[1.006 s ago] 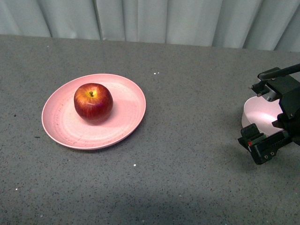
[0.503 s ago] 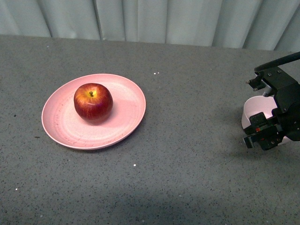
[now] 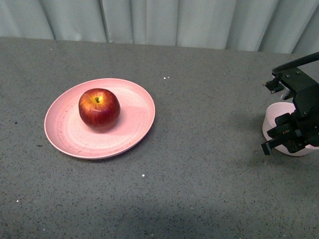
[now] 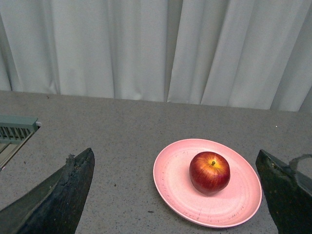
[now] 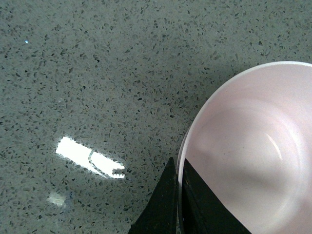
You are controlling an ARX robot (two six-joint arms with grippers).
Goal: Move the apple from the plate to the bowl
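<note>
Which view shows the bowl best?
Right wrist view: the bowl is close up, its empty inside plain, the right gripper pinching its rim. Front view: the gripper hides much of it. Left wrist view: no bowl.

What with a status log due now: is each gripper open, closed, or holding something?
Left gripper: open, holding nothing.
Right gripper: closed on the rim of the bowl.

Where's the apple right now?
Front view: the apple sits on the plate, left side of the table, far from the bowl at the right edge.
</note>
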